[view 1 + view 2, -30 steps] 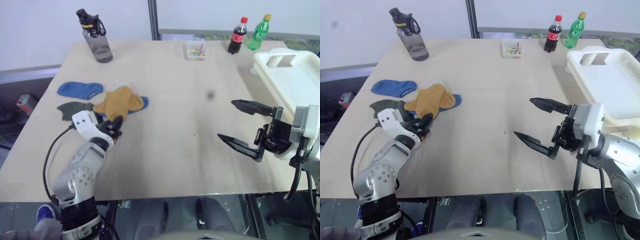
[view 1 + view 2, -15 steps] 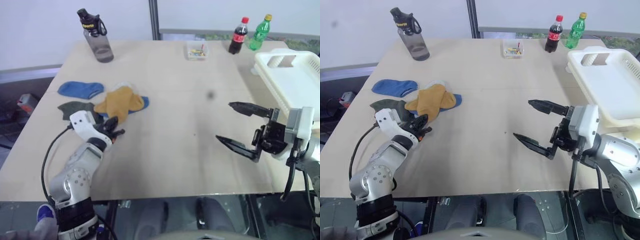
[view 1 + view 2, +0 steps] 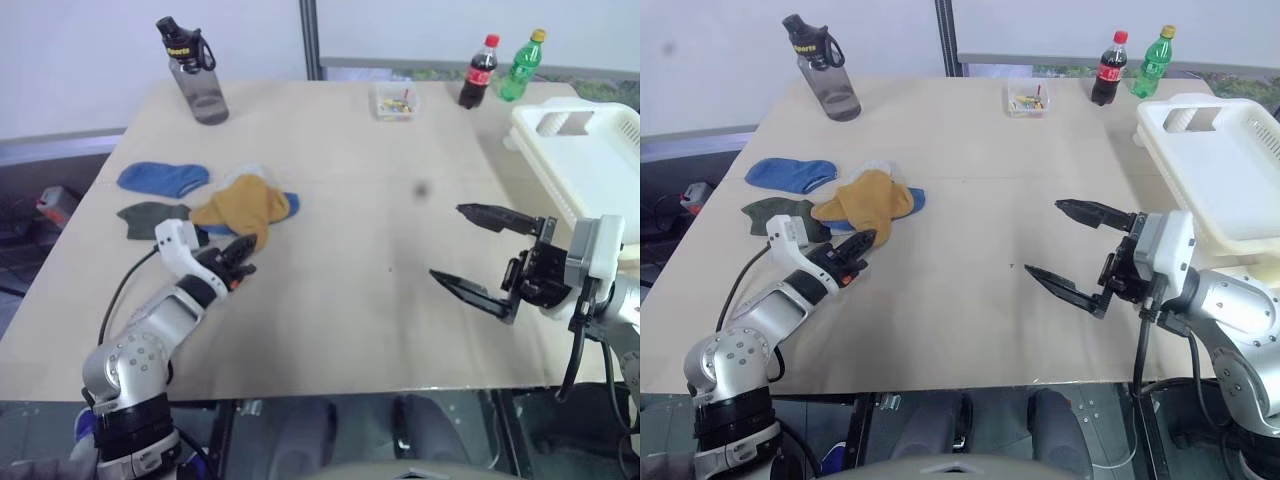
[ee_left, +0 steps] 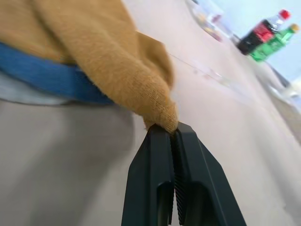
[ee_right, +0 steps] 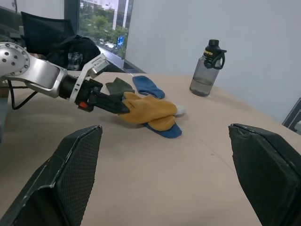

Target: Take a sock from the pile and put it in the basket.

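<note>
- Since a second ago the left gripper (image 4: 173,136) has shut its two fingers on the edge of the yellow sock (image 3: 243,205) and started to tug it a little off the pile (image 3: 200,200)
- Now the fingers are pinched tight on a corner of the yellow sock, as the left wrist view shows it close up
- The rest of that sock lies on a blue sock (image 4: 51,80) at about 9 o'clock on the table (image 3: 340,290)
- Another blue sock (image 3: 162,178) and a dark green sock (image 3: 150,216) lie just beside them
- The right gripper (image 3: 478,252) hangs over the table at about 4 o'clock with its fingers spread wide and nothing in them
- The basket (image 3: 590,160) sits at about 2 o'clock, well apart from the pile
- The step in hand looks like the pick-up: the sock is caught but not lifted clear
- Next, I think the left arm must lift the sock free without dragging the blue one along
- Then it needs to cross the table to the basket, or pass the sock to the open right gripper, which is nearer the basket
</note>
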Available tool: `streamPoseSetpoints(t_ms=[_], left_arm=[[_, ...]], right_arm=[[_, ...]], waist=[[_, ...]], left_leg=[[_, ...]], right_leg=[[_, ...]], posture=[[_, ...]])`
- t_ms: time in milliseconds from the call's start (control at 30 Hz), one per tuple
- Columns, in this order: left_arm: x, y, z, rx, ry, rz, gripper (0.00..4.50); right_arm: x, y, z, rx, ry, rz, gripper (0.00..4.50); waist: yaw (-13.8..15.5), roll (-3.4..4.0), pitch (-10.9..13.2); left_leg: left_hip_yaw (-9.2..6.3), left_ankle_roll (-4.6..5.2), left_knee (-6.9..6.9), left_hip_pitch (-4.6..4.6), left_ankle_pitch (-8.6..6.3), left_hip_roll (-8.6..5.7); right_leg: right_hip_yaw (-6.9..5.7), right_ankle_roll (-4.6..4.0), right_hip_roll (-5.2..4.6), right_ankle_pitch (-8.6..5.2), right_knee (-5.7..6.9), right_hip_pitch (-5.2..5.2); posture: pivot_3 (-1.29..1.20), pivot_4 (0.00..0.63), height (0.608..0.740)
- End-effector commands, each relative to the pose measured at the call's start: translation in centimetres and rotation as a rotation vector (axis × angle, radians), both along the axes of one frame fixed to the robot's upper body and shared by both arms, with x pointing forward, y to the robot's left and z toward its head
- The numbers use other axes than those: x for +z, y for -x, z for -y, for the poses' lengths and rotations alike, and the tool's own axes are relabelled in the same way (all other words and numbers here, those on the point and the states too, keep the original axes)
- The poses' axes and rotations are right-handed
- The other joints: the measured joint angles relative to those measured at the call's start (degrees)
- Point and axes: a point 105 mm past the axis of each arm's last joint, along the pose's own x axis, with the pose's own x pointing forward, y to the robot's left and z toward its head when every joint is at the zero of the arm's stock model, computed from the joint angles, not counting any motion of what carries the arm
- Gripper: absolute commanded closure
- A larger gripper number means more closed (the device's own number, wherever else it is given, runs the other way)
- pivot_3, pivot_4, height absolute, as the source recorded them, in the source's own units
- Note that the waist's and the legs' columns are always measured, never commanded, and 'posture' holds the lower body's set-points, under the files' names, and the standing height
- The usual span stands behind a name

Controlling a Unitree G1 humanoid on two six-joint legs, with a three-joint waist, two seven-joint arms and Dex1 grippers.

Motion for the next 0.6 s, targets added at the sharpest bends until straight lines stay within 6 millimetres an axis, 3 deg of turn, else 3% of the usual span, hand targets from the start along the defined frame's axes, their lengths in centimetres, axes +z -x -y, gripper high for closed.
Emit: streamPoseSetpoints(t_ms=[33, 100, 300, 600], left_arm=[[1.5, 1.0, 2.7, -0.220, 0.041, 0.029, 4.41], [1.8, 1.9, 4.3, -0.356, 0.050, 0.018, 4.41], [2.0, 2.5, 6.1, -0.545, 0.055, -0.020, 4.41], [0.6, 4.0, 11.3, -0.939, 0.014, -0.138, 4.41]], right_arm=[[0.7, 0.5, -0.2, 0.002, -0.008, 0.047, 0.00], [0.6, 0.5, -0.2, 0.000, -0.006, 0.049, 0.00], [0.5, 0.4, -0.2, -0.011, -0.005, 0.051, 0.00], [0.1, 0.4, 0.0, -0.036, -0.004, 0.044, 0.00]], waist=[[0.00, 0.00, 0.00], [-0.02, 0.00, 0.00], [0.00, 0.03, 0.02], [0.05, 0.03, 0.02]], left_leg=[[0.00, 0.00, 0.00, 0.00, 0.00, 0.00], [0.00, 0.00, 0.00, 0.00, 0.00, 0.00], [0.01, 0.00, 0.00, 0.01, 0.00, 0.00], [0.02, 0.00, -0.01, -0.02, 0.00, -0.08]], right_leg=[[0.00, 0.00, 0.00, 0.00, 0.00, 0.00], [0.00, 0.00, 0.00, 0.00, 0.00, 0.00], [0.01, -0.02, 0.01, -0.02, 0.01, -0.01], [0.01, -0.01, 0.03, -0.01, -0.01, -0.02]], posture=[[0.00, 0.150, 0.740], [0.00, 0.150, 0.740], [0.00, 0.150, 0.740], [0.00, 0.150, 0.740]])
